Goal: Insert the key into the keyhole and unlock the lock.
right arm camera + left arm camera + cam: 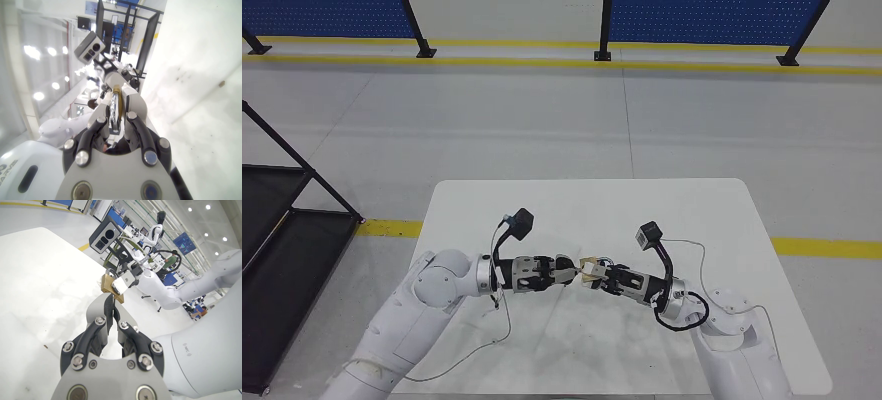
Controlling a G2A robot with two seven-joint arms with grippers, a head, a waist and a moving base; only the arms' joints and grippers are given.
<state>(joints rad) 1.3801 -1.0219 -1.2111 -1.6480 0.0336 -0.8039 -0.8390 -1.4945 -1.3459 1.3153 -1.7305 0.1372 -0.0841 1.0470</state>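
Brass lock [591,269] is held in the air over the front-centre of a white counter [692,220], not touching it. Right tool [603,275] is clamped on the lock's body w/ white-padded fingers [119,286], one on each flat face. Silver shackle [110,272] sits on the side opposite the key [113,298]. Left tool [113,303] faces the lock, its black pads pressed together on that thin key. The key's tip meets the lock's bottom edge; how far in it sits can't be told. In the top view the 2 arms meet tip to tip, lock btwn them. Right wrist view shows the lock edge-on.
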